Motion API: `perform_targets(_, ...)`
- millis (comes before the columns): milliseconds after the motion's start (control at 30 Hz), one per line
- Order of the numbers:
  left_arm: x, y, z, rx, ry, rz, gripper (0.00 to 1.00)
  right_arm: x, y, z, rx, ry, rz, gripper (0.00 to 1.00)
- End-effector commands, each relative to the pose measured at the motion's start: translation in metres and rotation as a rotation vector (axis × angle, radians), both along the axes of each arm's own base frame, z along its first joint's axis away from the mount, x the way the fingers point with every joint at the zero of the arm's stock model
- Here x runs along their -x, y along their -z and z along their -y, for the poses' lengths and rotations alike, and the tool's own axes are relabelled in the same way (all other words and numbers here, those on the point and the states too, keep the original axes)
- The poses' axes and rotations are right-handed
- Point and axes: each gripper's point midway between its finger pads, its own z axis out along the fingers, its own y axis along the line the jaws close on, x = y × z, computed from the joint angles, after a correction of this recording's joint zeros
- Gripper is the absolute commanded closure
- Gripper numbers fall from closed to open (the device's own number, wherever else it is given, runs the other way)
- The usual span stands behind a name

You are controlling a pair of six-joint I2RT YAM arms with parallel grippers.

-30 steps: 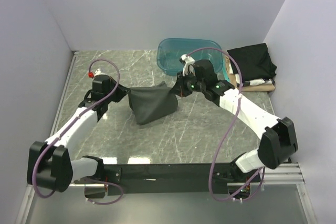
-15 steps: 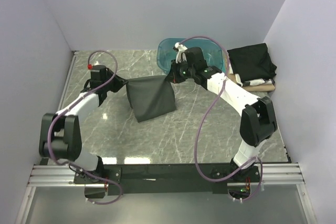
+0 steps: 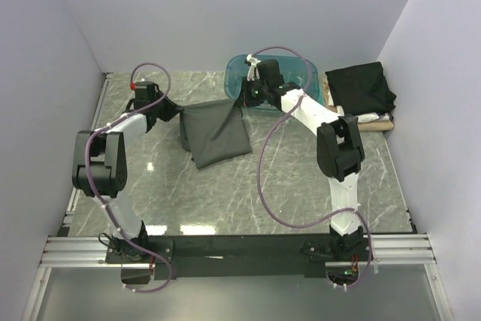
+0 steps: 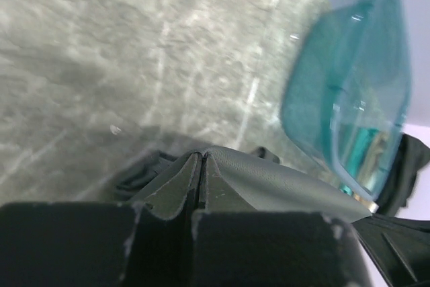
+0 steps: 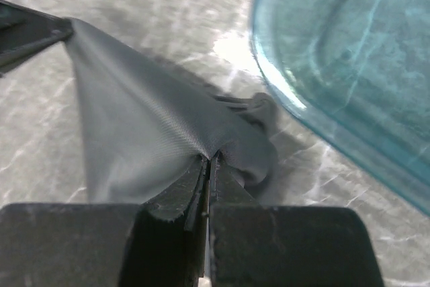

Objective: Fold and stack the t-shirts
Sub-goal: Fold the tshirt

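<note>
The dark charcoal-grey t-shirt [image 3: 216, 133] is held stretched between both grippers over the far middle of the table, its lower part resting on the marble. My left gripper [image 3: 178, 110] is shut on its left top corner, with cloth pinched at the tips [image 4: 201, 156]. My right gripper [image 3: 242, 102] is shut on its right top corner, cloth pinched at the tips [image 5: 209, 159]. A black t-shirt [image 3: 361, 88] lies folded on a tan one [image 3: 376, 124] at the far right.
The translucent teal tub [image 3: 293, 73] stands at the back just behind my right gripper, and shows in the right wrist view [image 5: 349, 58] and the left wrist view [image 4: 349, 99]. Walls close the table on left, back and right.
Both grippers have moved toward the back of the table with the grey shirt, pulling its top edge taut. The right gripper now sits at the tub's front rim.
</note>
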Motion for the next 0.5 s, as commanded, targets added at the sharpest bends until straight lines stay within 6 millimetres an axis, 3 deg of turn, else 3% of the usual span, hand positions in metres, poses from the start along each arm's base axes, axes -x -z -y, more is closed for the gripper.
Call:
perform_targets(0,-0.014,0.004,-0.012,-0.048,-0.029,-0.016,0.99,-0.023,-0.015,-0.001,0.002,0.027,0.068,0.98)
perform_targets(67,-0.018,0.012,-0.013,-0.055,-0.037,-0.033,0.99,-0.028,-0.01,-0.002,0.014,0.024,0.071,0.91)
perform_targets(100,-0.019,0.014,-0.016,-0.061,-0.053,-0.036,0.99,-0.029,-0.008,-0.003,0.013,0.019,0.07,0.83)
perform_targets(167,-0.022,0.014,-0.017,-0.067,-0.057,-0.034,0.94,-0.03,-0.008,-0.005,0.013,0.002,0.076,0.73)
perform_targets(233,-0.019,0.015,-0.02,-0.085,-0.065,-0.06,0.69,-0.029,-0.006,-0.004,0.024,-0.001,0.065,0.65)
perform_targets(300,-0.021,0.007,-0.022,-0.098,-0.067,-0.044,0.35,-0.026,-0.009,-0.005,0.023,-0.007,0.063,0.59)
perform_targets(367,-0.023,-0.007,-0.023,-0.107,-0.062,-0.016,0.18,-0.02,-0.018,-0.003,0.016,-0.011,0.071,0.55)
perform_targets(433,-0.021,-0.019,-0.02,-0.102,-0.049,0.003,0.13,-0.013,-0.033,-0.002,0.001,-0.015,0.089,0.49)
perform_targets(467,-0.018,-0.022,-0.016,-0.095,-0.032,0.006,0.1,-0.005,-0.027,-0.002,0.003,-0.013,0.068,0.45)
